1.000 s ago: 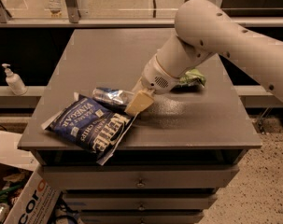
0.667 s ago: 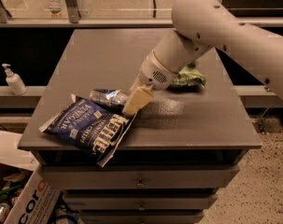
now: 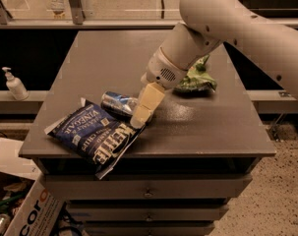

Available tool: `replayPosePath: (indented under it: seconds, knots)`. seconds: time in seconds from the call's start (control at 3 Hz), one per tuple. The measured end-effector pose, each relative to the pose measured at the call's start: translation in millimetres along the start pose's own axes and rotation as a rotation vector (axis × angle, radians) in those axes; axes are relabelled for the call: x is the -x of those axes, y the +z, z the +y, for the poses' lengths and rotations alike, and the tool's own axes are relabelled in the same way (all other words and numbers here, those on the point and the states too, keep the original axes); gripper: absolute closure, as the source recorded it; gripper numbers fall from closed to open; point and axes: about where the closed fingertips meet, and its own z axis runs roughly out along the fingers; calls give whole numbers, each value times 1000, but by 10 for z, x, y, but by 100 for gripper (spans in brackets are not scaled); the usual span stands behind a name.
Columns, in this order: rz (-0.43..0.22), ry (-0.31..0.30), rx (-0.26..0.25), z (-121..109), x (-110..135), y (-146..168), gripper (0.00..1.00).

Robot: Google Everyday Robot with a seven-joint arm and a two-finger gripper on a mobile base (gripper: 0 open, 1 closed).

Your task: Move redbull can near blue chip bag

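The redbull can (image 3: 117, 103) lies on its side on the grey table (image 3: 197, 132), touching the upper right edge of the blue chip bag (image 3: 93, 134). The bag lies flat at the table's front left and overhangs the front edge. My gripper (image 3: 140, 115) reaches down from the white arm at the upper right, with its beige fingers (image 3: 147, 103) at the can's right end, just above the bag's edge. The fingers hide part of the can's right end.
A green chip bag (image 3: 197, 77) lies at the table's right, partly behind the arm. A white pump bottle (image 3: 14, 84) stands on a ledge at the left. Cardboard boxes (image 3: 25, 210) sit on the floor at the lower left. Drawers front the table.
The arm and gripper have risen slightly. The can and the blue bag have shifted and turned slightly.
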Motion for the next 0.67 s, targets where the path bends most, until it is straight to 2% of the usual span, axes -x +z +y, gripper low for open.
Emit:
replayPosePath:
  seconds: [0.33,0.67]
  knots:
    - [-10,5,-12,-59,15,-115,0]
    - [-50,17,-43,-157,-15,-336,0]
